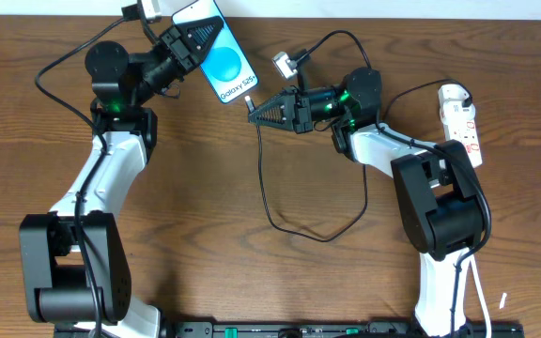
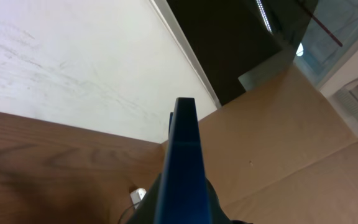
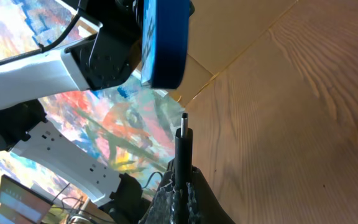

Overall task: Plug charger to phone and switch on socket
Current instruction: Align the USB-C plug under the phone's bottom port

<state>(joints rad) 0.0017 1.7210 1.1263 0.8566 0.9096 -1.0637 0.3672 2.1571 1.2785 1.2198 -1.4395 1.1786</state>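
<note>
My left gripper (image 1: 188, 44) is shut on the phone (image 1: 219, 53) and holds it lifted and tilted, blue screen up, its lower end pointing toward the right arm. In the left wrist view the phone (image 2: 182, 168) shows edge-on between the fingers. My right gripper (image 1: 269, 111) is shut on the charger plug (image 1: 250, 104), whose tip sits just below the phone's lower end, a small gap apart. In the right wrist view the plug (image 3: 183, 140) points up at the phone (image 3: 163, 43). The charger cable (image 1: 280, 223) loops over the table. The socket (image 1: 462, 122) lies at the far right.
The right wrist camera with its cable sits behind the right gripper. The left wrist camera sits by the phone's top. The right arm's base (image 1: 437, 207) stands at the table's front edge.
</note>
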